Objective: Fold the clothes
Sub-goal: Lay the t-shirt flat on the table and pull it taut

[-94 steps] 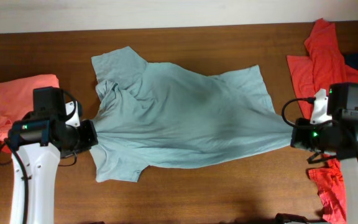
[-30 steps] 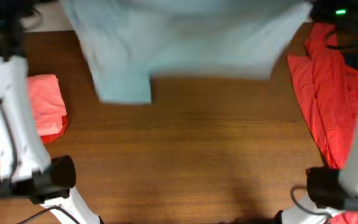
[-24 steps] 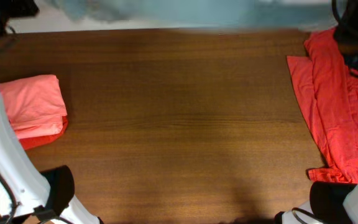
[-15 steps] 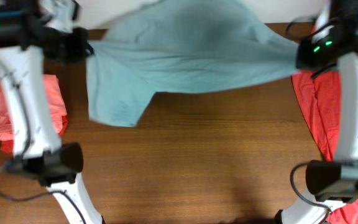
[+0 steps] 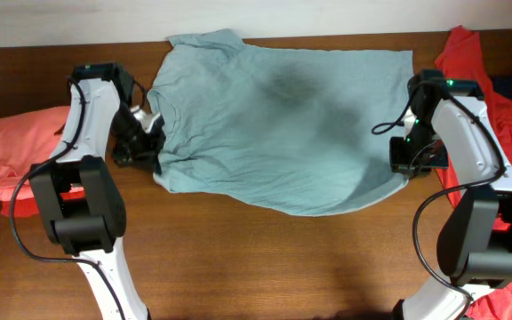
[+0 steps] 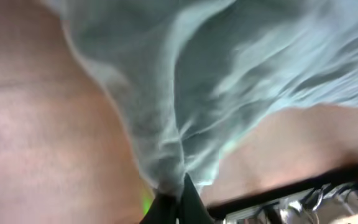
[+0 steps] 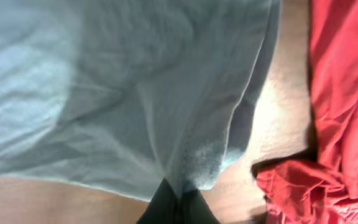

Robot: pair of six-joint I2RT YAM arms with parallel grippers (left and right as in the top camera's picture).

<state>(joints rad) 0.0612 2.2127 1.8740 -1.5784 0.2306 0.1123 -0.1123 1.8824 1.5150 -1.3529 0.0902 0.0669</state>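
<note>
1. The T-shirt [image 5: 283,124] is pale grey-blue and short-sleeved. It lies spread and wrinkled across the far middle of the table [image 5: 265,258].
2. The left gripper [image 5: 152,149] is clamped on the T-shirt's left edge. The right gripper [image 5: 405,162] is clamped on its right hem.
3. Count: one T-shirt; one folded salmon-pink garment [image 5: 20,151] at the left; one red heap [image 5: 496,116] at the right, whose pieces cannot be counted.
</note>
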